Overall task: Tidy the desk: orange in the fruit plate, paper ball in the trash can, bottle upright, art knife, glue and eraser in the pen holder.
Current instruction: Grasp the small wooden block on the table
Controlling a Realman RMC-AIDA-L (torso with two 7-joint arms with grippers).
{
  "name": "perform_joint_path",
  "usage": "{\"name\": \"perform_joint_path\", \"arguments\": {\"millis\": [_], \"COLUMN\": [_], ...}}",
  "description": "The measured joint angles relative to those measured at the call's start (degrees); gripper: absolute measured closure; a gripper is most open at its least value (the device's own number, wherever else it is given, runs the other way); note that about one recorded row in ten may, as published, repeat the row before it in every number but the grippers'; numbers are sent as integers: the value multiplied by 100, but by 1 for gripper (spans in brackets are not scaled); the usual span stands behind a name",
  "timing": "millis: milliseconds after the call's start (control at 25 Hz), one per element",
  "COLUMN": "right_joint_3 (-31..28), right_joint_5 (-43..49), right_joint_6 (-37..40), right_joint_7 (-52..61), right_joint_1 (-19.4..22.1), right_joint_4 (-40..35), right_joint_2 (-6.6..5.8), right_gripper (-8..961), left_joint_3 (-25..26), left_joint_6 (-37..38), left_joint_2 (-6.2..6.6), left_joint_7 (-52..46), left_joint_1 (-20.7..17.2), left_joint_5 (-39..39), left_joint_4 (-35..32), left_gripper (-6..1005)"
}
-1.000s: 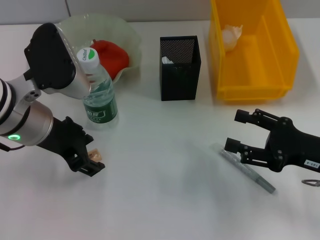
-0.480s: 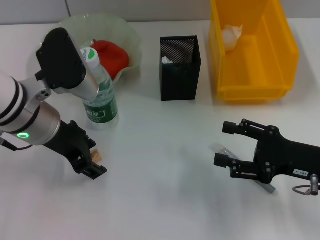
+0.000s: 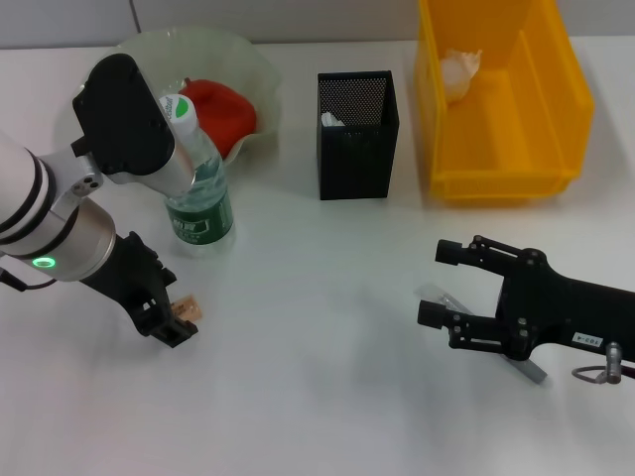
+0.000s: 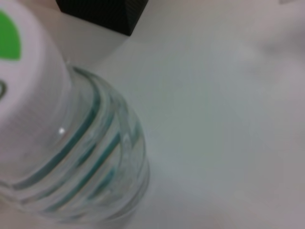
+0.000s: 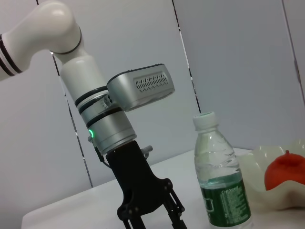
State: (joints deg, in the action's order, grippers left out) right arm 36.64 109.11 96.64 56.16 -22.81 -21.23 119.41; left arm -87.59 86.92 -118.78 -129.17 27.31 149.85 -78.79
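Our right claw (image 3: 429, 284) gapes over one thin, stiff, slippery art knife (image 3: 527, 366) lying near right on the counter (image 3: 317, 397); we'd pinch its mid-shaft. Our left claw (image 3: 165, 322), spread, stands by one small eraser (image 3: 187, 309). One upright bottle (image 3: 193, 183), one orange (image 3: 220, 109), one pen holder (image 3: 357, 134).

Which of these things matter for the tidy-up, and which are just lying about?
Job: orange, fruit plate, paper ball, yellow bin, upright bottle, pen holder, art knife under right gripper, small tan piece by left gripper.
Lying about: nothing else seen.
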Motion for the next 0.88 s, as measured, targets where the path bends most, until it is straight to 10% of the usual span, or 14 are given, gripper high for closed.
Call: {"name": "perform_joint_path", "arguments": {"millis": [880], "right_joint_3": [-16], "right_joint_5": [-31], "right_joint_6": [-220], "right_joint_7": [0], "right_joint_1": [-156], "right_joint_4": [146], "right_joint_2": [4], "right_gripper": [120], "left_joint_3": [-64], "left_joint_6": [211], "left_joint_2": [-20], "left_joint_7": [-170], "left_joint_1": [201], "left_joint_5": [195], "left_joint_4": [64], "left_gripper": [289]}}
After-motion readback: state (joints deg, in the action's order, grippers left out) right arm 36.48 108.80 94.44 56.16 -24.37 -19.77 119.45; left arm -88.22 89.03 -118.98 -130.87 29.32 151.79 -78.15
